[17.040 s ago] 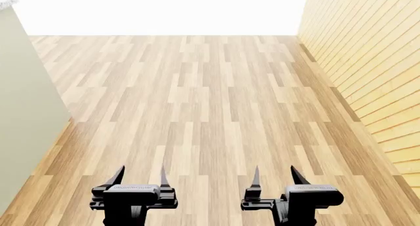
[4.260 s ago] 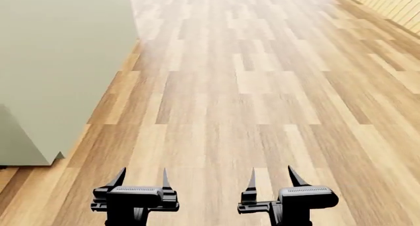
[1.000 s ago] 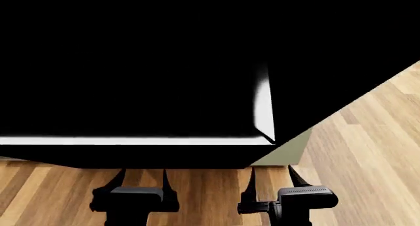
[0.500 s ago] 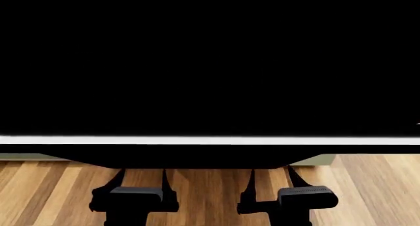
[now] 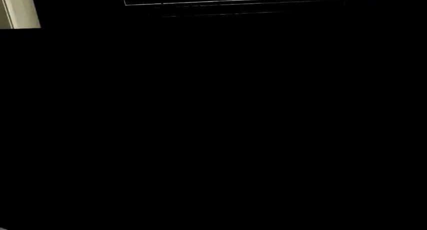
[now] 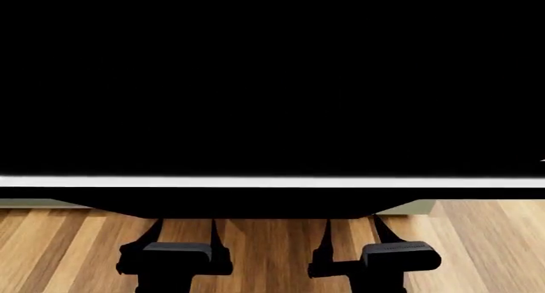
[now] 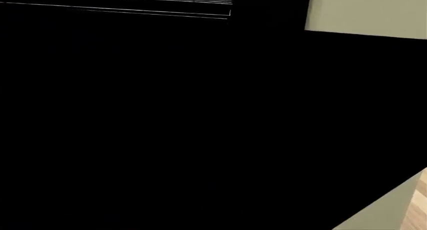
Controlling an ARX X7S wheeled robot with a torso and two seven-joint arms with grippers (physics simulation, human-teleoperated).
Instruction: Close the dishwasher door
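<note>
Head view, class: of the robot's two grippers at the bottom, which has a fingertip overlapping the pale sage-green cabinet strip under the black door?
The right gripper: its outer fingertip overlaps the sage-green strip below the dishwasher door. The left gripper has only wooden floor behind it.

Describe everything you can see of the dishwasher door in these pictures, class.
The dishwasher door is a plain black panel with no marks, filling most of the head view. A bright white strip runs along its near edge, with a dark underside below. It looks lowered open over the wood floor. Both tools sit under that edge; contact cannot be told.
</note>
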